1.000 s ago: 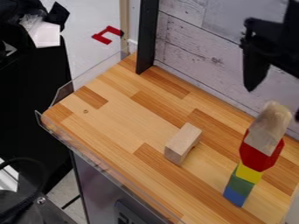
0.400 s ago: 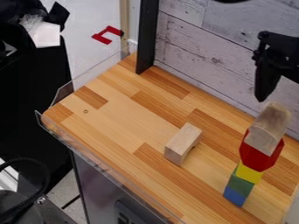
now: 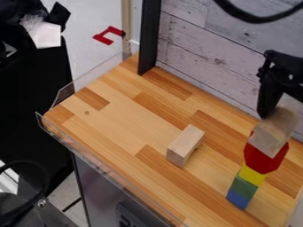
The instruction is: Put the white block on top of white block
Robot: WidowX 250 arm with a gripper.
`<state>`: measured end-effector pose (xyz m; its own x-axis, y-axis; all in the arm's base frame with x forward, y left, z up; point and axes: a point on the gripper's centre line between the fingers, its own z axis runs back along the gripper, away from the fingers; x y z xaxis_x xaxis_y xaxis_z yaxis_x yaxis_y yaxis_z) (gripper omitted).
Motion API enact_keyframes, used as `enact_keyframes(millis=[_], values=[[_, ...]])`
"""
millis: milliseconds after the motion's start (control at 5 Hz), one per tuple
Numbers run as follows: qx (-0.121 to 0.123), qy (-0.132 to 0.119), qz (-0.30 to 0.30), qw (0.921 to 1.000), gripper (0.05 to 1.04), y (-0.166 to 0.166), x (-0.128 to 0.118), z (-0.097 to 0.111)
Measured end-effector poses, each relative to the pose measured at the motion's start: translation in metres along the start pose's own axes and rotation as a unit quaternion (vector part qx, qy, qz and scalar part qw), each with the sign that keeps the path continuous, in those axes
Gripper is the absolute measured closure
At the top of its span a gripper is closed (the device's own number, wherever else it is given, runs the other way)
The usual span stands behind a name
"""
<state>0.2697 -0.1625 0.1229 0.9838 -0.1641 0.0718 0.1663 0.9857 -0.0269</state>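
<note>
The black gripper (image 3: 273, 86) hangs at the right, low over the stack, its lower tip at the upper left side of the pale block on top. That pale wooden block (image 3: 272, 133) rests on a red block (image 3: 260, 155). Beneath the red one come a yellow block (image 3: 252, 175), a green block (image 3: 244, 187) and a blue block (image 3: 238, 198) at the bottom. Another pale block (image 3: 186, 145), with a notch in its side, lies on the wooden tabletop (image 3: 124, 119), left of the stack and apart from it.
A pale plank wall (image 3: 207, 57) runs along the back, with a black upright post (image 3: 148, 40) at its left end. Clear plastic edging (image 3: 100, 164) borders the table's front and left. A black cable (image 3: 254, 18) loops across the top right.
The gripper has come down and slightly right, from above the stack to its top block. That top block looks slightly shifted. The pale block on the table has not moved.
</note>
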Motion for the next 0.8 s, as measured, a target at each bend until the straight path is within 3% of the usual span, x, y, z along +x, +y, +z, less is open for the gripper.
enact_keyframes(millis=[400, 600, 800], values=[[-0.003, 0.037, 0.031, 0.9988, 0.133, 0.016, 0.0, -0.014], [-0.008, 0.045, 0.036, 0.9983, 0.412, 0.018, -0.001, -0.02], [-0.011, 0.046, 0.036, 0.9982, 0.467, 0.019, -0.001, -0.02]])
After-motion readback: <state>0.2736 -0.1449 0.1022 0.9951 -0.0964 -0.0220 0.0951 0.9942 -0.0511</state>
